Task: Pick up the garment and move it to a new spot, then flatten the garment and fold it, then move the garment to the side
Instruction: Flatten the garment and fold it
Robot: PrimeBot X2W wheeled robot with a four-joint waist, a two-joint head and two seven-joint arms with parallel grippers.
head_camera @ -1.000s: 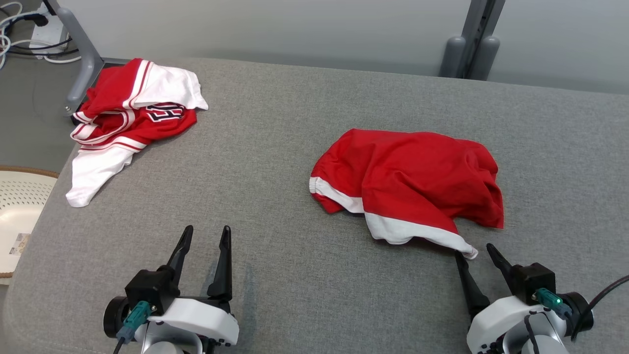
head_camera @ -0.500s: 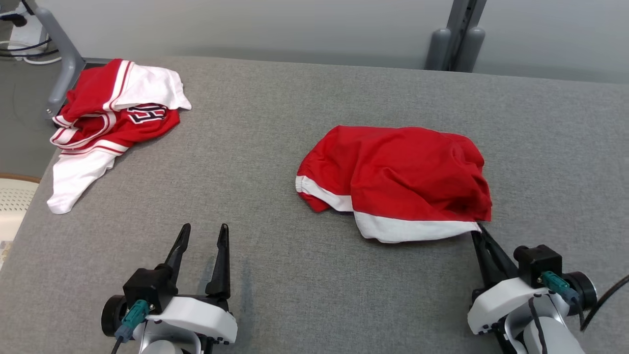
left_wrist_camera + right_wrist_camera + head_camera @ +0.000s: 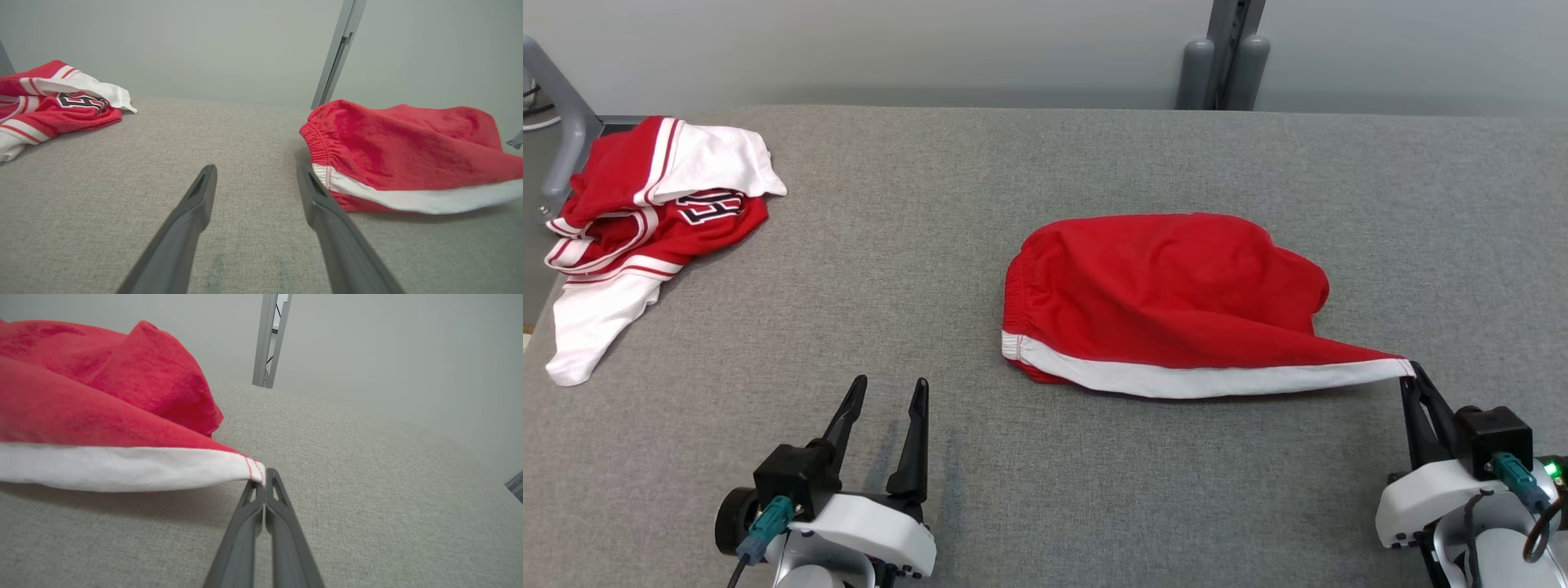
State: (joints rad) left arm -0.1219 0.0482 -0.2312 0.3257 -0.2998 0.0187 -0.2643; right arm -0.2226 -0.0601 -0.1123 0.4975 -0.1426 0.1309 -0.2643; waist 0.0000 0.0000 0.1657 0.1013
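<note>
The right gripper (image 3: 1410,371) was clamped shut on one corner of the red shorts (image 3: 1168,286), its two dark fingers pressed together with the stitched tip of the white band caught between their ends. From that pinch the band ran drawn out to a point, stretching away to the gripper's left, and in the right wrist view (image 3: 264,477) it sat a little off the grey cloth tabletop (image 3: 931,188) with a shadow beneath it. The bulk of the shorts (image 3: 81,408) lay bunched ahead and to the left of the right gripper, resting on the tabletop. The left gripper (image 3: 890,384) stood apart from the shorts with its fingers spread wide and nothing between them, low over the bare cloth. Seen from it (image 3: 257,169), the gathered elastic waistband end of the shorts (image 3: 400,143) lay just ahead and to its right, near the right fingertip but not touching. Well ahead and far to its left lay a crumpled red and white jersey (image 3: 645,204). A grey metal post (image 3: 1225,57) rose beyond the far edge, ahead of both grippers.
</note>
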